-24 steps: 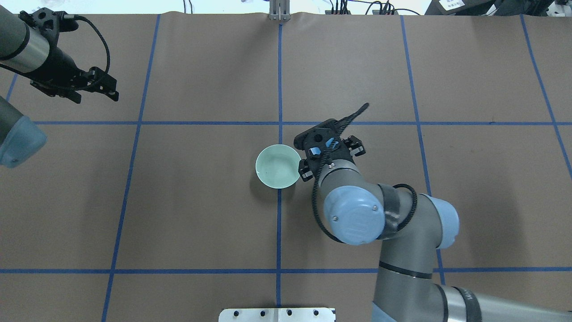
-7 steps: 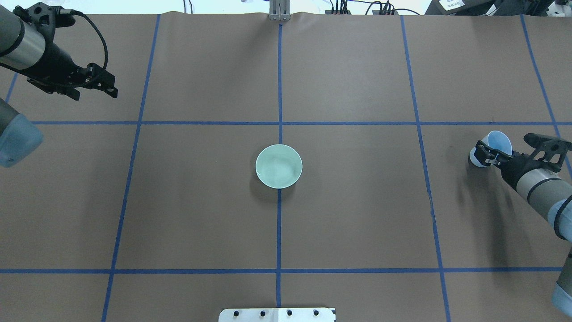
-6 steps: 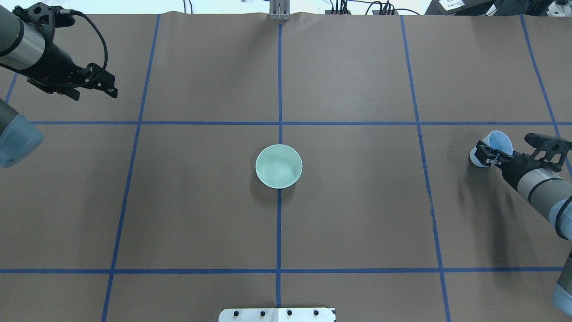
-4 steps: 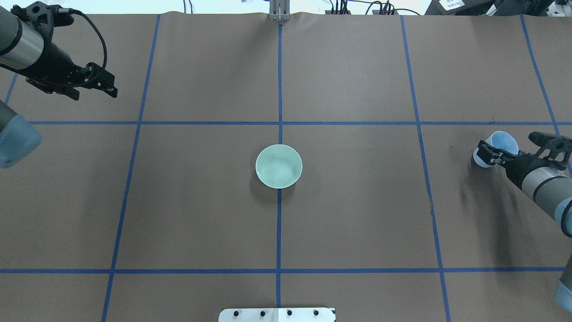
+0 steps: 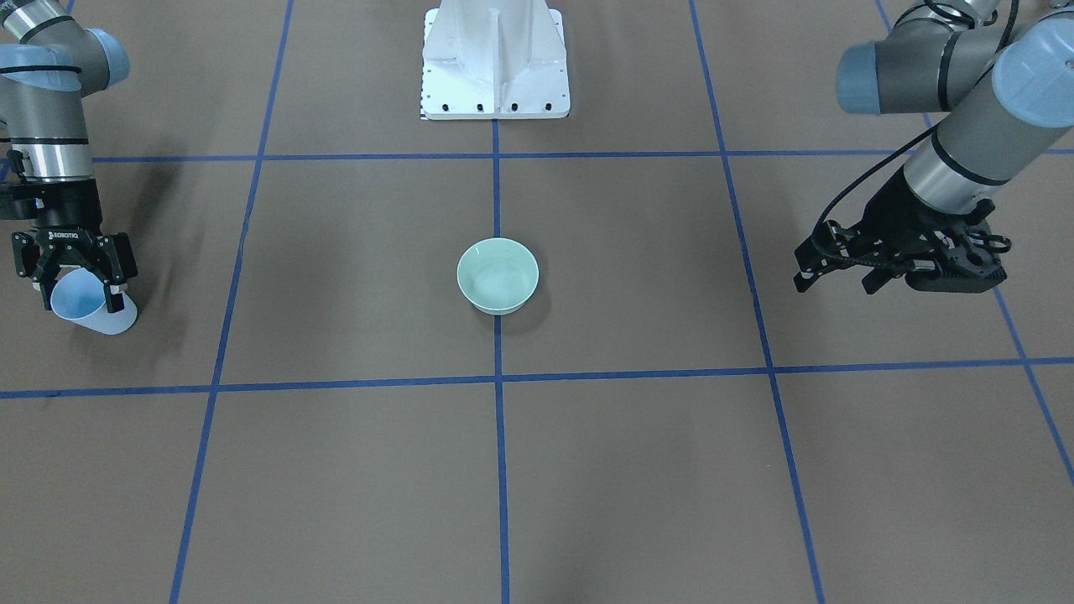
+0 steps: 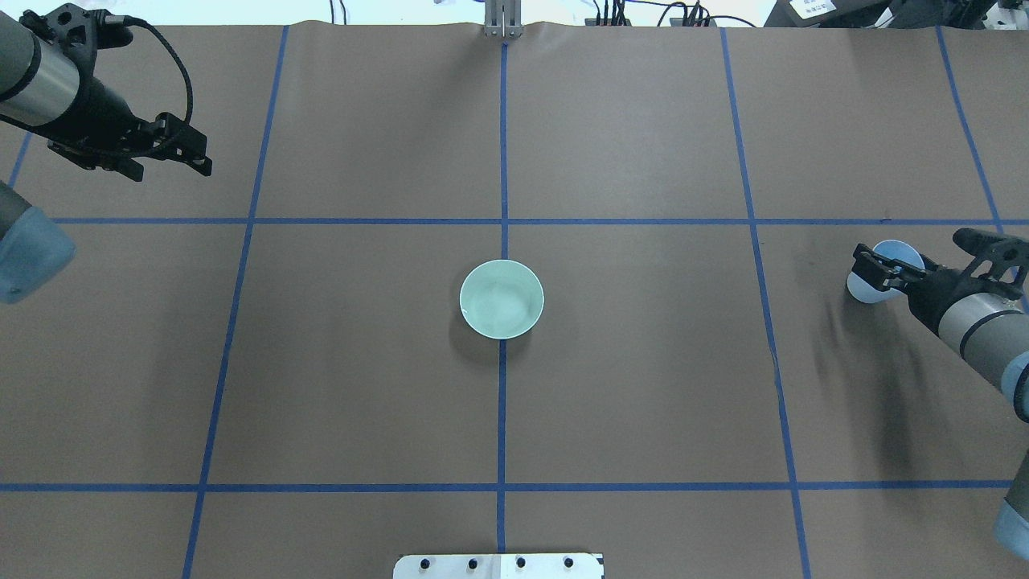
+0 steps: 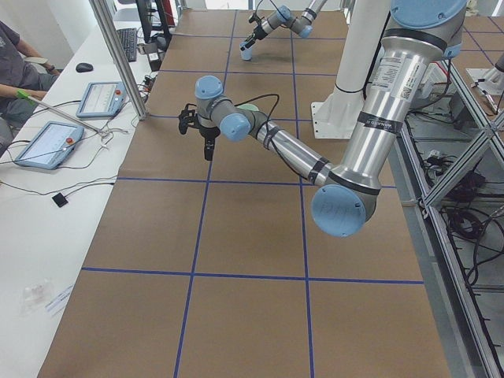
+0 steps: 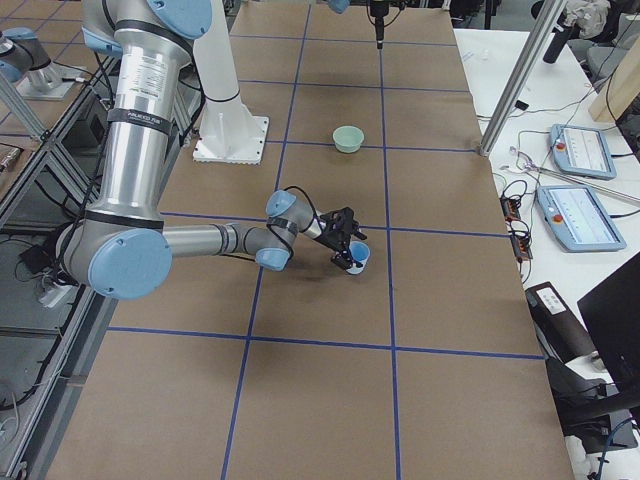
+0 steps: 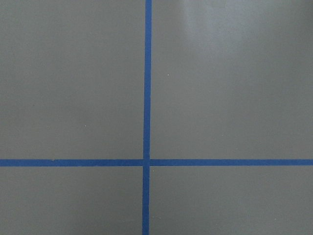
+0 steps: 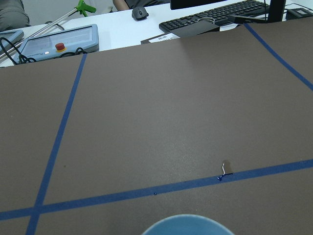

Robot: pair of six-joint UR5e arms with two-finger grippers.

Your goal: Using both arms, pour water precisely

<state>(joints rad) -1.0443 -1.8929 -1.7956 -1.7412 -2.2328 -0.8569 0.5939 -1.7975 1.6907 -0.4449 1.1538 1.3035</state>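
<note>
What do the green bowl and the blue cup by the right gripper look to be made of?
The bowl: likely glazed ceramic, going by its glossy pale-green surface with soft highlights and its thick rounded rim. The cup, standing between the right gripper's open fingers: probably matte paper or thin plastic, judging by its thin wall, tapered shape and flat light-blue finish; the pictures leave it open which.

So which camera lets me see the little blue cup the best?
The front-facing view: the blue cup shows mostly, standing on the table at the open right hand. The overhead view half-hides it behind that hand, the right-side view shows it small, the right wrist camera catches only its rim at the bottom edge, and the left-side view shows it tiny and far.
</note>
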